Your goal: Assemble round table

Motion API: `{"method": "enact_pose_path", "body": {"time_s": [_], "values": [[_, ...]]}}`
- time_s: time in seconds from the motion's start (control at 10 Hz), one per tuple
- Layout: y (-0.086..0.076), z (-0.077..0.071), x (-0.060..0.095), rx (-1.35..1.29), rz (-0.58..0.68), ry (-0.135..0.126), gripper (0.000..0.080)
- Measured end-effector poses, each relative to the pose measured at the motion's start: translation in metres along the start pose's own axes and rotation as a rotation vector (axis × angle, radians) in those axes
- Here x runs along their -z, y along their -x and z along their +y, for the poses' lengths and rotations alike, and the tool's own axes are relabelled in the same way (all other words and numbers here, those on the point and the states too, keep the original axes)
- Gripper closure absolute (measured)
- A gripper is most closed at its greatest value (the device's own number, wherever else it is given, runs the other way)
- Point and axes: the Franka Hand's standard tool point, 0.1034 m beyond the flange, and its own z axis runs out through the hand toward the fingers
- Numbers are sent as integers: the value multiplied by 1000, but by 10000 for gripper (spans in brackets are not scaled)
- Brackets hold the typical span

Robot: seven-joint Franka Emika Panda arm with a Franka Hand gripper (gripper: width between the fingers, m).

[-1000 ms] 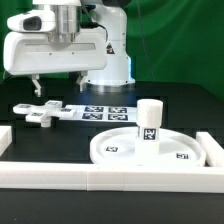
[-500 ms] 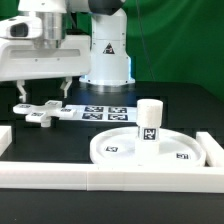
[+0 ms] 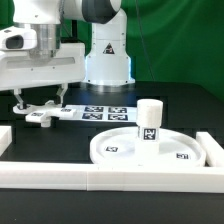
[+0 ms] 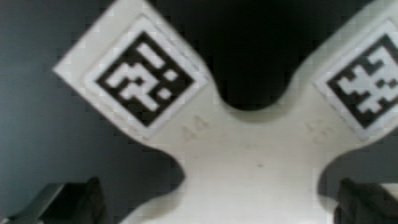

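Gripper [image 3: 40, 100] spread wide, straddling the white plastic cross-shaped piece [image 3: 38, 113] at 10 o'clock of the white rimmed round disc [image 3: 128, 158]. Contact unclear. Wrist view crops the cross arms; fingertips [image 4: 63, 198] are dark blurs.

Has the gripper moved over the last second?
Yes. Against the fixed marker board, the gripper has shifted toward the exterior view's left and come down, open, over the cross-shaped piece.
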Motion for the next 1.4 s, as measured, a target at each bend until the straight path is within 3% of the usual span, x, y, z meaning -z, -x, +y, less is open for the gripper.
{"method": "enact_pose_path", "body": {"time_s": [0.2, 1.4], "values": [[-5, -6, 0, 4, -1, -2, 150], [4, -7, -11, -1, -19, -17, 150]]}}
